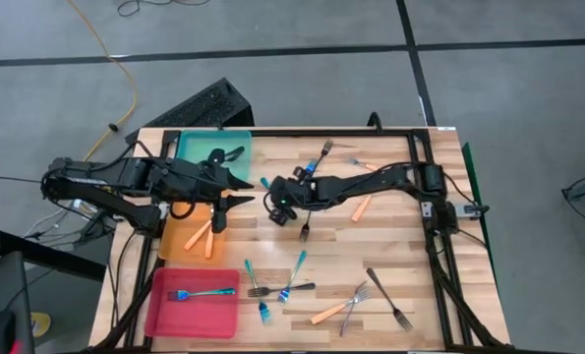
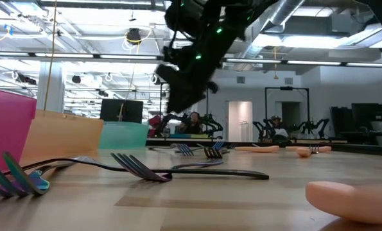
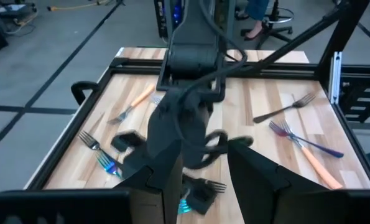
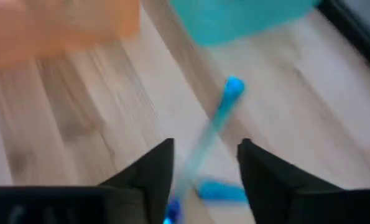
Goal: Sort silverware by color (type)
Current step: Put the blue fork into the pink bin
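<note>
Right gripper (image 1: 275,204) hovers mid-table, fingers apart, a blue-handled fork (image 4: 217,116) lying between them on the wood.
Left gripper (image 1: 241,192), fingers spread and empty, sits just beside it over the teal tray (image 1: 190,148) and orange tray (image 1: 179,241). Other forks (image 1: 390,300) lie scattered across the table (image 1: 390,246); one rests in the pink tray (image 1: 164,310).

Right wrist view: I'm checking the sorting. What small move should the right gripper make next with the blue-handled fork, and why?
Probably close on the blue-handled fork. The right gripper has its fingers apart with the fork between them, over bare table wood, and the teal tray ahead is not reached yet.
</note>
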You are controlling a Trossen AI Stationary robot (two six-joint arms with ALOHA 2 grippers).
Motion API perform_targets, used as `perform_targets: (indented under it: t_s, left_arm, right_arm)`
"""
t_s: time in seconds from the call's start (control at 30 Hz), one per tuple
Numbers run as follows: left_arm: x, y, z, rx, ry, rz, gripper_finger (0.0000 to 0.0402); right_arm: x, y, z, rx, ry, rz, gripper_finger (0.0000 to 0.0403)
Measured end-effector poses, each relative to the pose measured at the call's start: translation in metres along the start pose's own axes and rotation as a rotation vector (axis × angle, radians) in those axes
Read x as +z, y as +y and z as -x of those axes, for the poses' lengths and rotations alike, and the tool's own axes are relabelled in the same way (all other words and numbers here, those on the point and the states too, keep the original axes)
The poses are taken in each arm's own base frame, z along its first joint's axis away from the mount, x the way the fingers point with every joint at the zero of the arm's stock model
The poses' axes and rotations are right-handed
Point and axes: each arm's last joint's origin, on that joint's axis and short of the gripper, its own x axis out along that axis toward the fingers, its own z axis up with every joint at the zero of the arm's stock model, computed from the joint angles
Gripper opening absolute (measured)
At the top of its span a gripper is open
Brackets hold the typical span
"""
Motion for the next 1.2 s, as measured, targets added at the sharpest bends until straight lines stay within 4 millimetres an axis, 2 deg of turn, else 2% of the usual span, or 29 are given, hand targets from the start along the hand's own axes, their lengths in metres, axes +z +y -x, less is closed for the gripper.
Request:
perform_targets:
  t_s: [0.1,0.13,0.17,0.23,0.3,0.43,0.77,0.9,1.1,1.13,1.2]
  left_arm:
    - [0.0,0.0,0.0,-0.001,0.0,0.0,0.0114]
    - [0.0,0.0,0.0,0.0,0.001,0.0,0.0114]
    - [0.0,0.0,0.0,0.0,0.001,0.0,0.0114]
    - [0.0,0.0,0.0,0.0,0.001,0.001,0.0114]
    - [0.0,0.0,0.0,0.001,0.003,0.0,0.0114]
    - [-0.001,0.0,0.0,0.004,0.006,-0.001,0.0114]
    - [-0.001,0.0,0.0,0.012,0.007,-0.001,0.0114]
    - [-0.001,0.0,0.0,0.014,0.008,-0.001,0.0114]
    - [-0.001,0.001,0.0,0.029,0.006,0.0,0.0114]
    - [-0.001,0.001,0.0,0.03,0.006,0.0,0.0114]
    - [-0.001,0.001,0.0,0.029,0.007,0.0,0.0114]
  right_arm:
    - [-0.017,-0.005,-0.016,-0.027,0.097,0.013,0.0237]
    - [-0.016,-0.003,-0.026,-0.01,0.069,-0.01,0.0243]
    - [-0.014,-0.002,-0.032,0.008,0.044,-0.037,0.0246]
    - [-0.024,-0.006,-0.038,-0.002,0.12,-0.025,0.0247]
    - [-0.025,-0.003,-0.05,0.027,0.088,-0.054,0.0247]
    - [-0.032,-0.002,-0.058,0.023,0.109,-0.049,0.0247]
    - [-0.036,-0.002,-0.06,0.011,0.135,-0.064,0.0239]
    - [-0.039,-0.002,-0.06,0.006,0.159,-0.063,0.019]
    - [-0.041,0.002,-0.058,0.013,0.161,-0.042,0.0044]
    - [-0.041,0.002,-0.058,0.013,0.164,-0.032,0.003]
    - [-0.041,0.002,-0.058,0.013,0.164,-0.02,0.0029]
